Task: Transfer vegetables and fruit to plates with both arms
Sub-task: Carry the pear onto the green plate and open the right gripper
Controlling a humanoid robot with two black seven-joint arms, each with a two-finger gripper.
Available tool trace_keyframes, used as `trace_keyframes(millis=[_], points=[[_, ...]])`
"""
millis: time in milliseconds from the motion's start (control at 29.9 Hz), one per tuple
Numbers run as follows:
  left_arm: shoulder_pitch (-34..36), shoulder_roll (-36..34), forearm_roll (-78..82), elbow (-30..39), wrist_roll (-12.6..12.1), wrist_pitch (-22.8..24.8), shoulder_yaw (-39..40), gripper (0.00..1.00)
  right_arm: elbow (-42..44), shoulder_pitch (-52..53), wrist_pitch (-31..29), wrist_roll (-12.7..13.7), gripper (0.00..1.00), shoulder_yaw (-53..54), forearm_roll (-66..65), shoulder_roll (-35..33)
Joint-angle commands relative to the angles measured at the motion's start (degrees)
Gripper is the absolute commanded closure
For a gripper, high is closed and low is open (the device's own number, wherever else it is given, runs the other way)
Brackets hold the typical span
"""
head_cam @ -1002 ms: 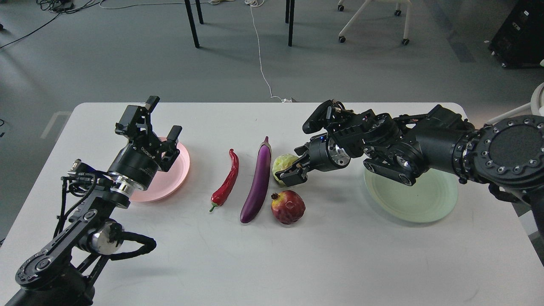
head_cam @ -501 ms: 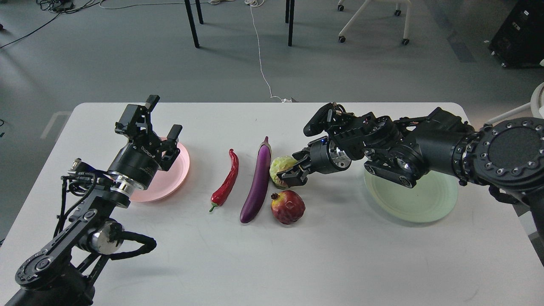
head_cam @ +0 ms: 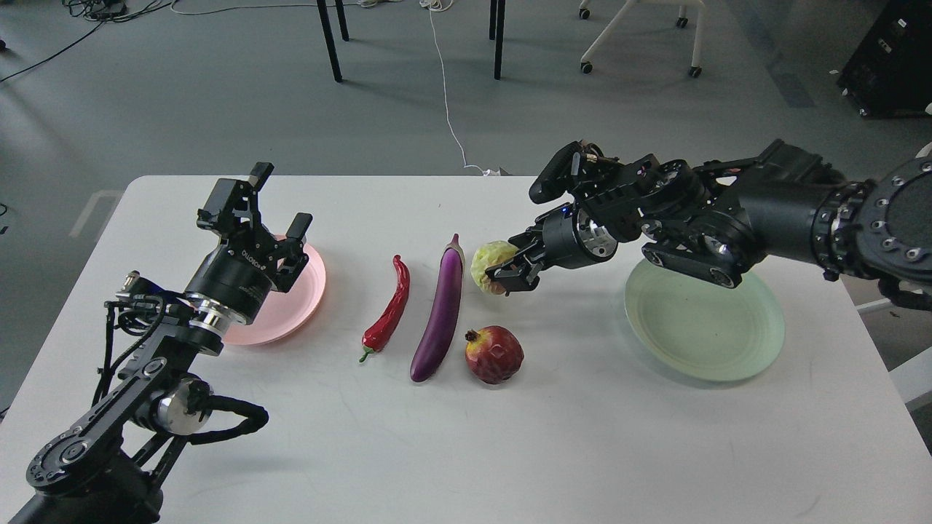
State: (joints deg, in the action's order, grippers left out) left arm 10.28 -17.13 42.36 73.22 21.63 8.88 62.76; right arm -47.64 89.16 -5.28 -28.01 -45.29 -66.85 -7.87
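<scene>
Our right gripper [head_cam: 510, 273] is clamped on the bumpy yellow-green fruit [head_cam: 489, 263], just right of the eggplant's [head_cam: 439, 314] cap end & left of the green plate [head_cam: 705, 331]. Our left gripper [head_cam: 275, 207], fingers apart, holds nothing over the pink plate [head_cam: 291, 309]. Eggplant & red chili [head_cam: 387, 313] lie side by side, long axes near-to-far, eggplant cap far, chili stem near; pomegranate [head_cam: 494, 354] sits right of eggplant's near end.

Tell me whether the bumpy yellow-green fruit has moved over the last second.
Yes. The yellow-green fruit, clamped in the right gripper, has lifted up and away from the pomegranate, which stayed put.
</scene>
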Motion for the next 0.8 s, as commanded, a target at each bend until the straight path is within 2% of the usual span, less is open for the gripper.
trace_keyframes(millis=[0, 334, 768], points=[[0.0, 0.08, 0.0, 0.25, -0.01, 0.0, -0.01, 0.01, -4.56, 4.26, -0.08, 0.01, 0.55, -3.3, -0.56, -6.08], [0.0, 0.08, 0.0, 1.31, -0.01, 0.0, -0.18, 0.0, -5.71, 3.49, 0.0, 0.01, 0.54, -6.3, -5.57, -19.19], [-0.17, -0.01, 0.09, 1.49, -0.01, 0.0, -0.09, 0.0, 0.35, -6.01, 0.8, 0.01, 0.53, -6.3, -5.57, -20.78]])
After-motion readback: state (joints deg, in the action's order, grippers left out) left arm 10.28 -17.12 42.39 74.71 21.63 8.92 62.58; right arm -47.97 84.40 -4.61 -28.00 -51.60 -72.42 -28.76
